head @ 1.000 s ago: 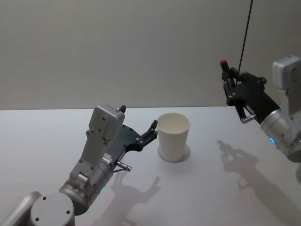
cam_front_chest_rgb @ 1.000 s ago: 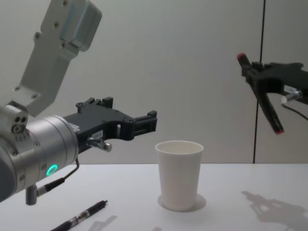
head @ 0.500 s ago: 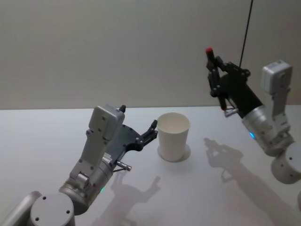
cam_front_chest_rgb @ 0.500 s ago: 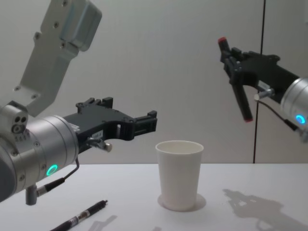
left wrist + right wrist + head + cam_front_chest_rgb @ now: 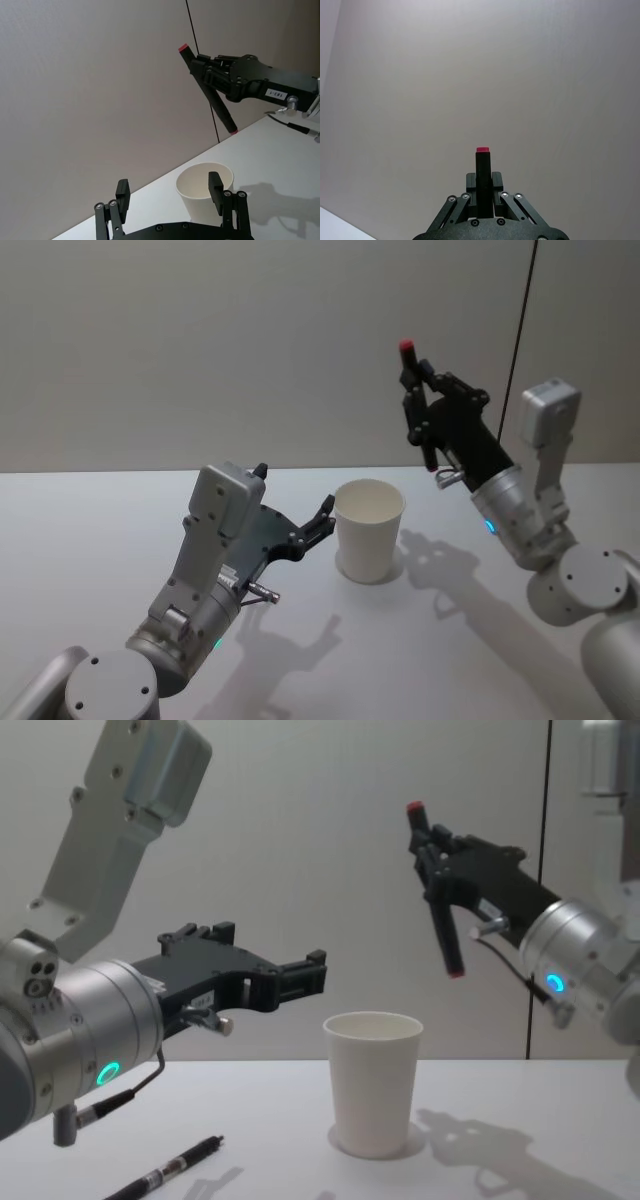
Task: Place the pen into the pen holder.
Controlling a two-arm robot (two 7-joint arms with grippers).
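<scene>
The right gripper hangs in the air, up and a little to the right of the cup, clamped tight on a black pen with red ends. The pen stands nearly upright, slightly tilted, its lower tip well above the cup's rim and not over the mouth. The cup sits upright on the white table. The left gripper hangs in the air left of the cup, above rim height, jaws spread wide, gripping nothing. Another pen lies flat on the table under the left arm.
</scene>
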